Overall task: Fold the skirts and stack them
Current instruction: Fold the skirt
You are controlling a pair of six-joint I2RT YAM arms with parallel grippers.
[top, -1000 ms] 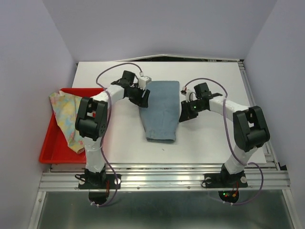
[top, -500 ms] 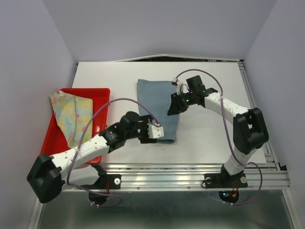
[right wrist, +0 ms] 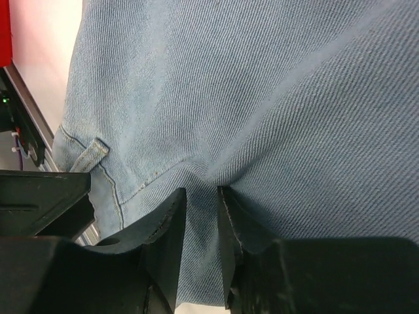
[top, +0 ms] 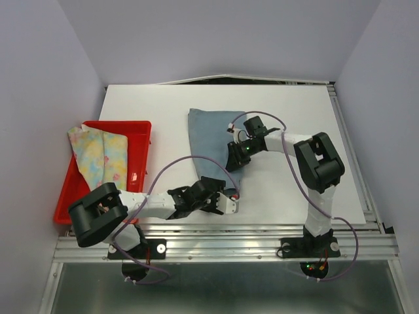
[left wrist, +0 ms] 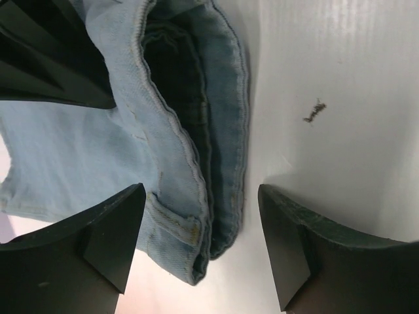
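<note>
Left wrist view, denim skirt (left wrist: 78, 150), stitched edge folded double, white table (left wrist: 340, 78)

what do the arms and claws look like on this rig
The left arm and right arm have white tube links between bulky black joint housings. A thin purple-grey cable loops loosely along each. The left claw and right claw each have two flat, matte black fingers with tapered tips. A small green light glows near the right wrist.
</note>
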